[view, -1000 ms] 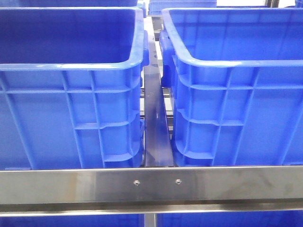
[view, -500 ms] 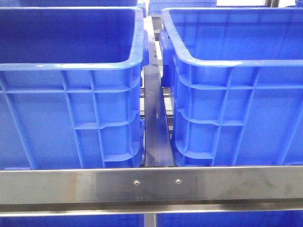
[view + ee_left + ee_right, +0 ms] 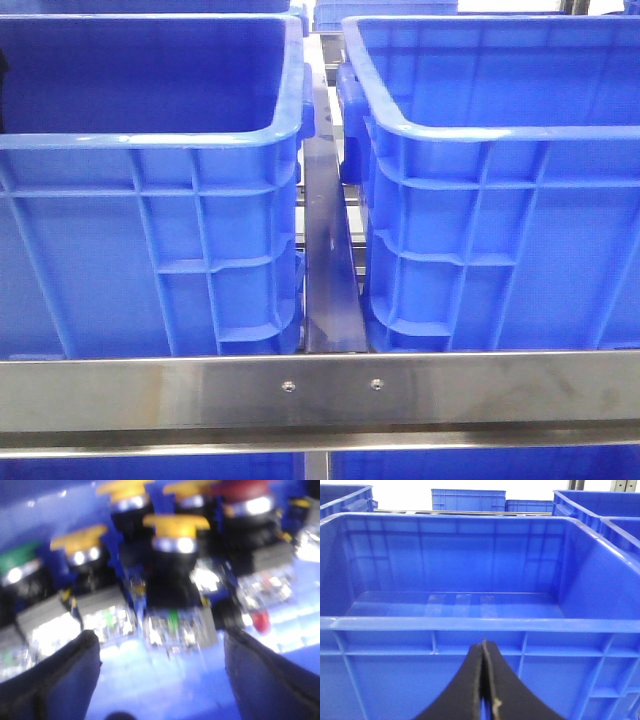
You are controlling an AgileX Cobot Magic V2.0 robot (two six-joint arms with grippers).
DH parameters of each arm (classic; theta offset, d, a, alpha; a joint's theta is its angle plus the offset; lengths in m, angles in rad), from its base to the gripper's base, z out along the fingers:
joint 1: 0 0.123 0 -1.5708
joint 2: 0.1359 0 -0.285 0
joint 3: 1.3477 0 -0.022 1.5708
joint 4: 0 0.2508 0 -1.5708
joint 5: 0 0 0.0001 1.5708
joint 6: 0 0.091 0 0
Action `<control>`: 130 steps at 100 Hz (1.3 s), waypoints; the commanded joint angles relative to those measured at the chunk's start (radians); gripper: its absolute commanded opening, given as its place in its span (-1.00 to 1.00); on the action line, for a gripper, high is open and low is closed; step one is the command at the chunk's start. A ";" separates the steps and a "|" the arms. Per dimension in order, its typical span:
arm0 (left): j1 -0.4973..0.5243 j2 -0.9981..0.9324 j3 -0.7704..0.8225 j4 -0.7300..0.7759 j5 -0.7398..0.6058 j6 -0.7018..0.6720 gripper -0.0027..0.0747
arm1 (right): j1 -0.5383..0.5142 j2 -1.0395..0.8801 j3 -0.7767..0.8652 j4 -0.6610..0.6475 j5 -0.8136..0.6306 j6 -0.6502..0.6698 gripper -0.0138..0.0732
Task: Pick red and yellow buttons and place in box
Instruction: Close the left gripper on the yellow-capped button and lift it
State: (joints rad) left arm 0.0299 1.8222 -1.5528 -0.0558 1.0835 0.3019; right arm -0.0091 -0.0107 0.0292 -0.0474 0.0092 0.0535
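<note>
Hovering with the left end effector [image 3: 160, 680] spread wide over yellow buttons [image 3: 175, 527] and a red button [image 3: 242, 492] lying inside a blue box [image 3: 150, 140]; keeping the right end effector [image 3: 483, 680] pressed together, empty, facing the second box [image 3: 470, 625].

Even, bright light fills my front and right wrist views, sharp throughout, with white blown-out background along the top edge. My left wrist view is heavily blurred, glare flaring off the metal collars of the buttons [image 3: 175, 527] at upper centre.
</note>
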 commanded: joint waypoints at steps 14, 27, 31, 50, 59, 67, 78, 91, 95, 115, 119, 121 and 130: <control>-0.017 0.006 -0.066 -0.030 -0.037 0.009 0.35 | -0.006 -0.023 -0.017 -0.012 -0.073 -0.003 -0.83; -0.017 0.028 -0.066 -0.034 -0.050 0.025 0.35 | -0.006 -0.023 -0.017 -0.012 -0.073 -0.003 -0.83; -0.017 0.036 -0.066 -0.034 -0.053 0.027 0.35 | -0.006 -0.023 -0.017 -0.012 -0.073 -0.003 -0.83; -0.017 0.063 -0.066 -0.056 -0.045 0.027 0.35 | -0.006 -0.023 -0.017 -0.012 -0.073 -0.003 -0.83; -0.017 0.063 -0.066 -0.056 -0.056 0.027 0.33 | -0.006 -0.023 -0.017 -0.012 -0.073 -0.003 -0.83; -0.017 0.063 -0.066 -0.056 -0.060 0.027 0.19 | -0.006 -0.023 -0.017 -0.012 -0.073 -0.003 -0.83; -0.017 0.063 -0.066 -0.056 -0.060 0.027 -0.19 | -0.006 -0.023 -0.017 -0.012 -0.073 -0.003 -0.83; -0.017 0.063 -0.066 -0.056 -0.063 0.027 -0.60 | -0.006 -0.023 -0.017 -0.012 -0.073 -0.003 -0.83; -0.017 0.063 -0.068 -0.056 -0.064 0.027 -0.69 | -0.006 -0.023 -0.017 -0.012 -0.073 -0.003 -0.83; -0.017 0.012 -0.070 -0.060 -0.065 0.032 -0.76 | -0.006 -0.023 -0.017 -0.012 -0.073 -0.003 -0.83; -0.017 -0.005 -0.070 -0.066 -0.065 0.034 -0.76 | -0.006 -0.023 -0.017 -0.012 -0.073 -0.003 -0.83; -0.017 -0.017 -0.070 -0.073 -0.065 0.041 -0.76 | -0.006 -0.023 -0.017 -0.012 -0.073 -0.003 -0.83; -0.017 -0.069 -0.070 -0.132 -0.057 0.114 -0.76 | -0.006 -0.023 -0.017 -0.012 -0.073 -0.003 -0.83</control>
State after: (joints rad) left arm 0.0172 1.8582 -1.5913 -0.1227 1.0421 0.3653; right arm -0.0091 -0.0107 0.0292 -0.0474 0.0092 0.0535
